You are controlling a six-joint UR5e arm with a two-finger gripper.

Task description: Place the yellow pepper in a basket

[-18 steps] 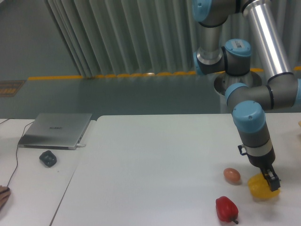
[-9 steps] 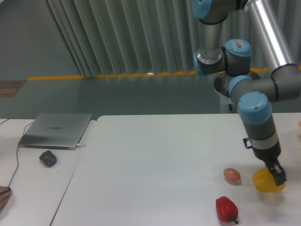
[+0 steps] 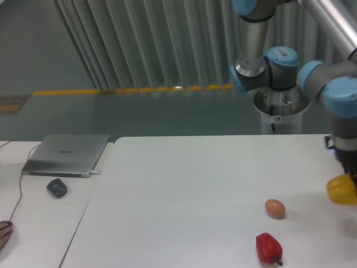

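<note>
From the fixed camera I have the yellow pepper (image 3: pixel 341 190) pinched in the gripper (image 3: pixel 349 177), lifted clear above the table's (image 3: pixel 184 184) right edge, well apart from the egg (image 3: pixel 274 207) and red pepper (image 3: pixel 268 247). I judge this the carry step. No basket shows, so next I must find it off to the right before letting go.

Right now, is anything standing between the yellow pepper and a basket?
No basket shows in this view, so the path cannot be judged. The yellow pepper hangs above the table at the right edge, under the mostly hidden pincer; the egg and red pepper lie to its left.
</note>
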